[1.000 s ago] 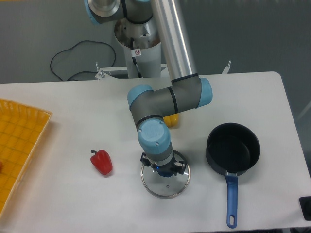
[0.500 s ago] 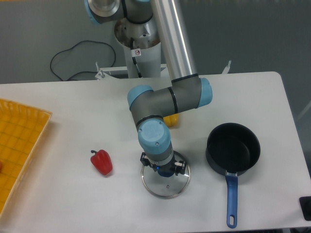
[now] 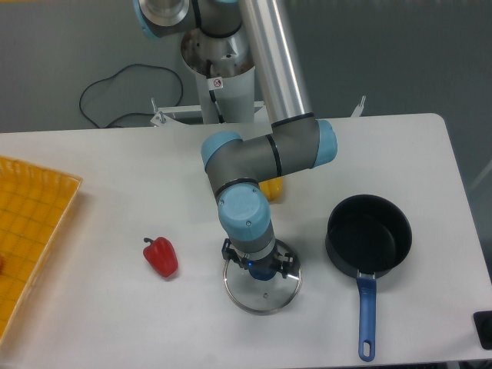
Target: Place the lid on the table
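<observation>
The lid (image 3: 265, 295), clear glass with a thin metal rim, lies flat on the white table (image 3: 115, 323) near its front middle. Its blue knob (image 3: 254, 267) just peeks out under my wrist. My gripper (image 3: 257, 265) points straight down over the lid's centre, right at the knob. The blue-grey wrist hides its fingertips, and only black parts show on either side. I cannot tell whether the jaws grip the knob or stand apart from it.
A black saucepan (image 3: 369, 234) with a blue handle (image 3: 366, 319) stands right of the lid. A red pepper (image 3: 161, 256) lies to its left. A yellow object (image 3: 270, 189) sits behind my arm. A yellow grid tray (image 3: 27, 231) lies at the left edge.
The wrist has shifted very slightly. The lid has stayed in the same place on the table.
</observation>
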`<act>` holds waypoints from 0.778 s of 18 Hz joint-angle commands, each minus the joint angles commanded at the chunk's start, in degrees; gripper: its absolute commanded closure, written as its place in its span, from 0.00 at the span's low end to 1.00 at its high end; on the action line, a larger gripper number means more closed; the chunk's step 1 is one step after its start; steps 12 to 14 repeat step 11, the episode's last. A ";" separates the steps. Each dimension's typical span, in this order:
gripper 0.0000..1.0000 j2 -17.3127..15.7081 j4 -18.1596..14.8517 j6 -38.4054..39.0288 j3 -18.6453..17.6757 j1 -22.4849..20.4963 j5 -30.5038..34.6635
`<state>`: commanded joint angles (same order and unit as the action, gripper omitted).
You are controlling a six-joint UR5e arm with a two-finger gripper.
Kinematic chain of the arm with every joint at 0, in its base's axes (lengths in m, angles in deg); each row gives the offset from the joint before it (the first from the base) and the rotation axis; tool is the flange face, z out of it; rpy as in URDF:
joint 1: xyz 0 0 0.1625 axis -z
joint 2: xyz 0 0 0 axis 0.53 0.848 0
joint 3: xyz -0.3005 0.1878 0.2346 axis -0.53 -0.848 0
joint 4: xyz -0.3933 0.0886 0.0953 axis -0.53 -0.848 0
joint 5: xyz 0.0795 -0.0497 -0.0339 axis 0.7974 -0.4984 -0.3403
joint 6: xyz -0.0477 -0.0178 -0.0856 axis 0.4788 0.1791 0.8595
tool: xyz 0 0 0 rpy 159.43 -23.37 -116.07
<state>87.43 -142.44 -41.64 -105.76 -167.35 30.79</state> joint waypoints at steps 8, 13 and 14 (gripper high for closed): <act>0.00 -5.36 -2.55 -11.19 -0.61 -2.46 -0.09; 0.00 -6.42 -2.82 -11.64 -1.14 -2.90 -0.09; 0.00 -6.42 -2.82 -11.64 -1.14 -2.90 -0.09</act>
